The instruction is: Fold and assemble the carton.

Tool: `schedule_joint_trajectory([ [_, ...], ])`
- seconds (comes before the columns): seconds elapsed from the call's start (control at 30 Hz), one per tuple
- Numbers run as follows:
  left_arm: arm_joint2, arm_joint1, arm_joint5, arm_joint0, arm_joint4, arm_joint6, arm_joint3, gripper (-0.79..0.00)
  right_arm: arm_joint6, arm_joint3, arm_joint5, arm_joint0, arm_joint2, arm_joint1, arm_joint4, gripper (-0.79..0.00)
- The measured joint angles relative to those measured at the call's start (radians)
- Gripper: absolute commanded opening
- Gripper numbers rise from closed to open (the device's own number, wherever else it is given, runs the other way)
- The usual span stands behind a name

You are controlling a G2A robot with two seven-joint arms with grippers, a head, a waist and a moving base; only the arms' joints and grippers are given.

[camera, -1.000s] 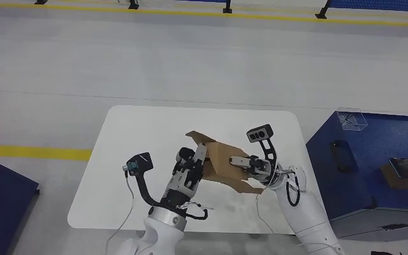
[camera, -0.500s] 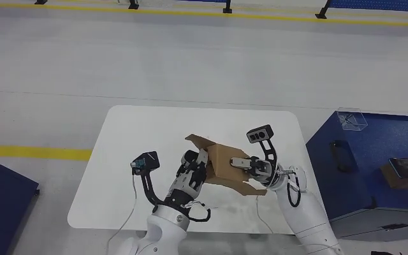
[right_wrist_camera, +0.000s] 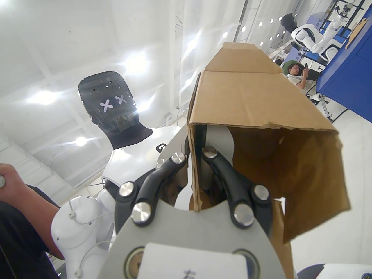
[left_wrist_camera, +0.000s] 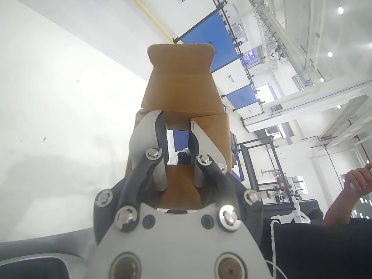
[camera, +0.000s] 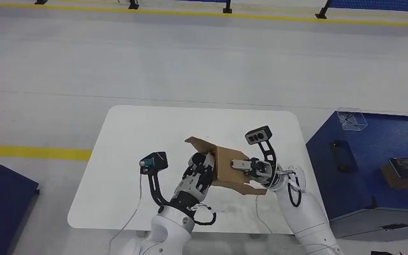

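The carton [camera: 224,164] hangs tilted above the table [camera: 140,140], between both arms, one end open and flaps loose. The right gripper [right_wrist_camera: 194,148] pinches one side wall at the open end, one finger inside and one outside. The left gripper [left_wrist_camera: 176,127] sits at the opposite end, jaws apart, with nothing between its fingers [left_wrist_camera: 151,134].

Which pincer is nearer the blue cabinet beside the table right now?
Right. The right pincer grips the carton on the side facing the blue cabinet; the left pincer is at its opposite side, farther off.
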Motion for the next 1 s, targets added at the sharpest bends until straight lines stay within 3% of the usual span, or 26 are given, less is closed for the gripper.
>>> schedule_joint_trajectory([
  [0.13, -0.026, -0.008, -0.053, 0.016, -0.018, 0.033, 0.0, -0.563, 0.026, 0.042, 0.048, 0.016, -0.008, -0.004, 0.053, -0.785],
  [0.2, -0.049, -0.012, -0.096, 0.03, -0.035, 0.067, 0.0, -0.449, 0.048, 0.07, 0.086, 0.029, -0.013, -0.008, 0.095, -0.785],
  [0.33, -0.101, -0.018, -0.216, 0.066, -0.049, 0.167, 0.0, -0.4, 0.057, 0.101, 0.203, 0.054, -0.035, -0.014, 0.199, -0.785],
  [0.4, -0.126, -0.022, -0.296, 0.094, -0.06, 0.241, 0.0, -0.259, 0.057, 0.105, 0.269, 0.062, -0.046, -0.014, 0.235, -0.785],
  [0.47, -0.158, -0.027, -0.381, 0.125, -0.095, 0.32, 0.0, -0.222, 0.057, 0.109, 0.325, 0.068, -0.056, -0.013, 0.262, -0.785],
  [0.5, -0.175, -0.029, -0.407, 0.141, -0.127, 0.347, 0.0, -0.129, 0.057, 0.108, 0.352, 0.07, -0.062, -0.013, 0.273, -0.785],
  [0.53, -0.196, -0.031, -0.416, 0.155, -0.166, 0.36, 0.0, -0.089, 0.057, 0.106, 0.379, 0.072, -0.068, -0.013, 0.284, -0.785],
  [0.63, -0.28, -0.03, -0.319, 0.168, -0.252, 0.304, 0.0, -0.08, 0.057, 0.093, 0.475, 0.075, -0.086, -0.01, 0.32, -0.785],
  [0.7, -0.321, -0.028, -0.209, 0.151, -0.272, 0.217, 0.0, 0.0, 0.057, 0.088, 0.53, 0.075, -0.095, -0.007, 0.34, -0.785],
  [0.8, -0.35, -0.021, -0.08, 0.116, -0.268, 0.081, 0.0, 0.0, 0.057, 0.08, 0.568, 0.074, -0.1, -0.003, 0.35, -0.785],
  [0.87, -0.353, -0.017, -0.043, 0.097, -0.276, -0.006, 0.0, 0.0, 0.057, 0.073, 0.592, 0.07, -0.105, 0.0, 0.359, -0.785],
  [1.0, -0.347, -0.01, -0.055, 0.079, -0.274, -0.134, 0.0, 0.0, 0.057, 0.076, 0.626, 0.068, -0.123, 0.007, 0.351, -0.785],
])
